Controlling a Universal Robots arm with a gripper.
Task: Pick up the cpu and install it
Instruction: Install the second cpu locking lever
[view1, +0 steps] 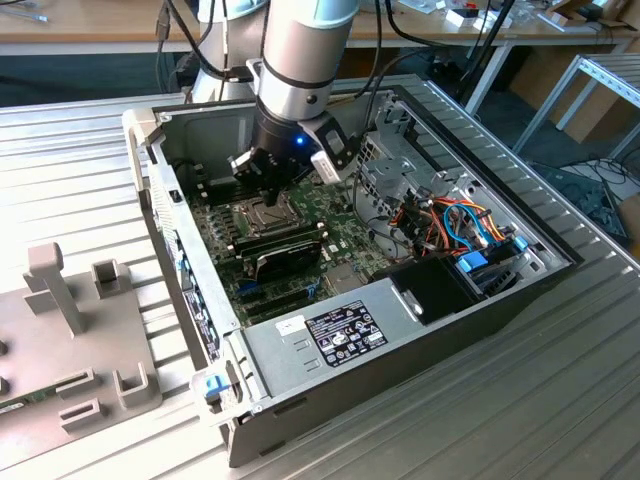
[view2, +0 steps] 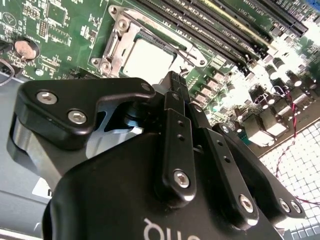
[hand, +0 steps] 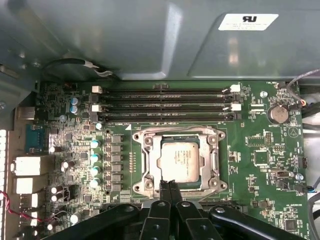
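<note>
Cpu (hand: 179, 160) sits in the socket frame (hand: 147, 165), frame centre; jaws clenched empty just beside it. Risk: fingertips (hand: 169, 190) nudging the chip askew, bending pins.

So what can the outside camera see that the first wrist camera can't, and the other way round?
Exterior view alone: the whole computer case, the arm reaching into it, the grey ribbed table and the bundle of coloured cables.

First wrist view alone: the cpu lying in its metal socket frame, and the round coin battery.

Both: the green motherboard and the tool, its fingers together.
</note>
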